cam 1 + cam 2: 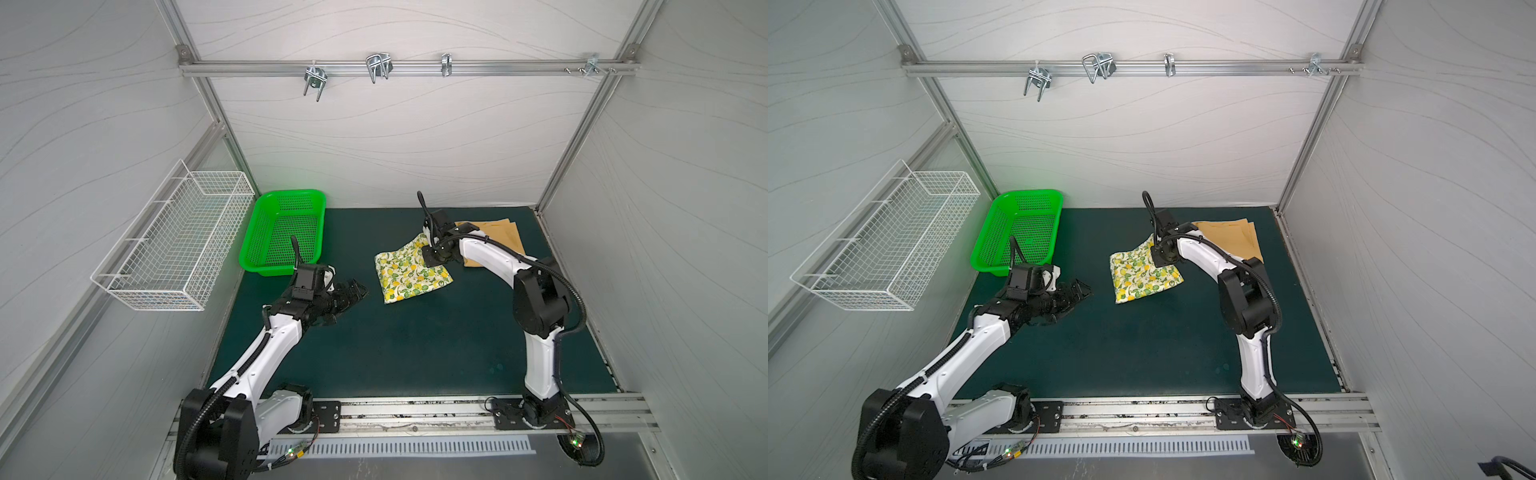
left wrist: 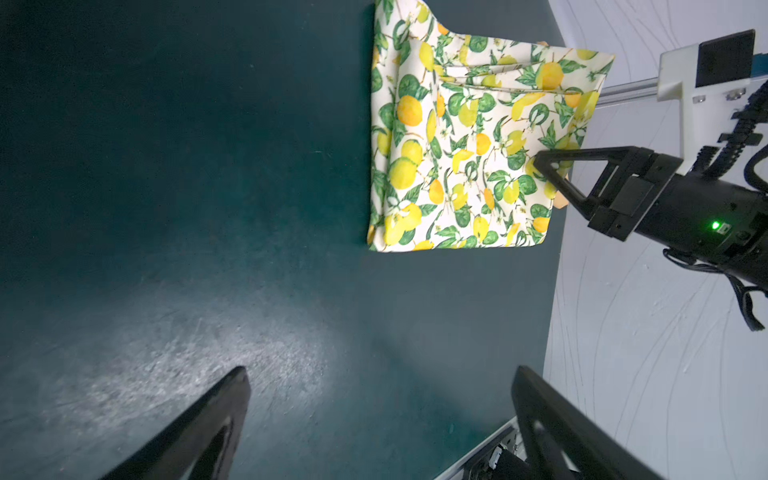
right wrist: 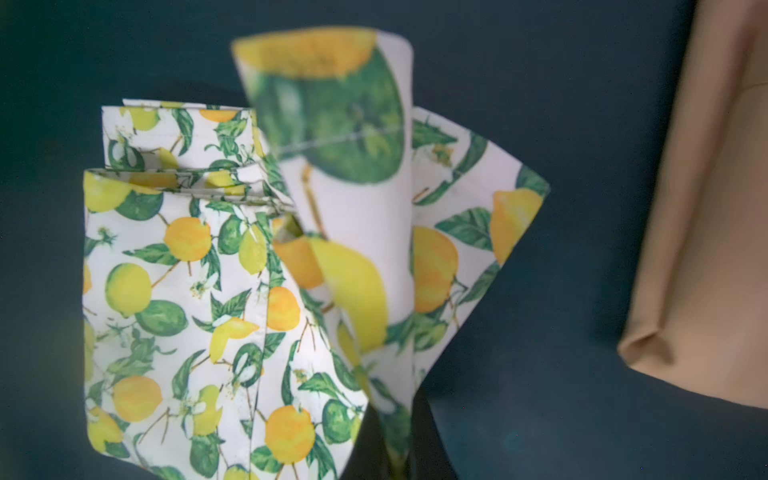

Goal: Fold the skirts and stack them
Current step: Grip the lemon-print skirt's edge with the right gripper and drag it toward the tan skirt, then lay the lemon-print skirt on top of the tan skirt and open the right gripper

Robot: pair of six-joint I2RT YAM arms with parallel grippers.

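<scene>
While left fingers (image 2: 208, 428) gape wide, right fingers (image 2: 590, 153) pinching lemon skirt (image 2: 457, 145) edge.

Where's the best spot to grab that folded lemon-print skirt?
On the cream lemon-print cloth skirt, take the corner nearest the mustard-yellow cloth skirt, from above: the layers bunch there, so one pinch likely lifts them all. The right claw is shut on that corner.
</scene>
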